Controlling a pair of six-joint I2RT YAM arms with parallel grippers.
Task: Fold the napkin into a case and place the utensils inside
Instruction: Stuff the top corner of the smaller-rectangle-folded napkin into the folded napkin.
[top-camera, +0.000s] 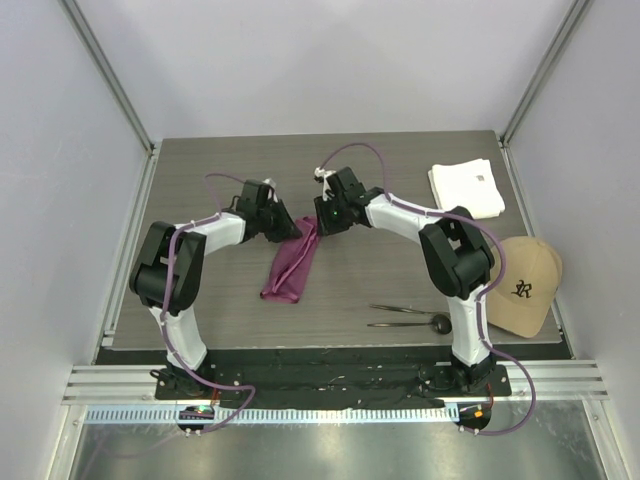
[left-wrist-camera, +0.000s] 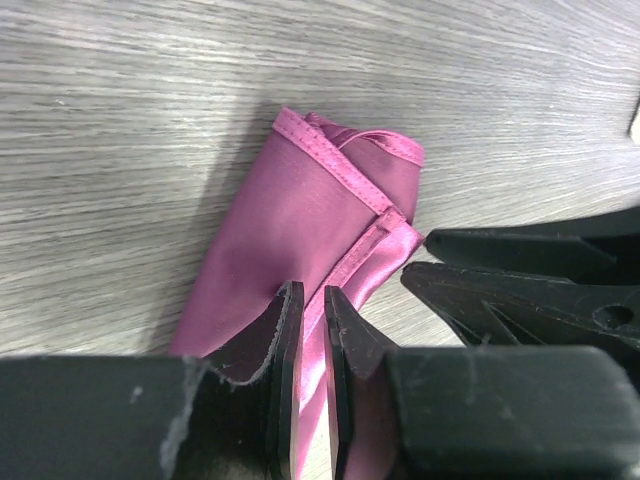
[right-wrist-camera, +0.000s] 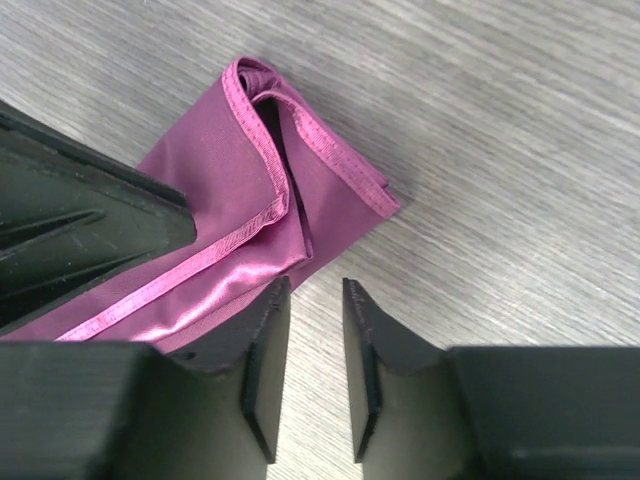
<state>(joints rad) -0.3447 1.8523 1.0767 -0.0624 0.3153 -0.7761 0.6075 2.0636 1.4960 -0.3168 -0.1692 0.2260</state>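
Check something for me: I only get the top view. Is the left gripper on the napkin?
Observer: The left gripper straddles a glossy fold of the napkin, jaws narrowly parted. Cloth shows in the gap.
Operator: And the right?
Observer: The right gripper is open over bare table. The napkin's edge lies beside one finger.
Operator: Is the napkin's end closed?
Observer: No. The right wrist view shows a dark gap between its hemmed layers.
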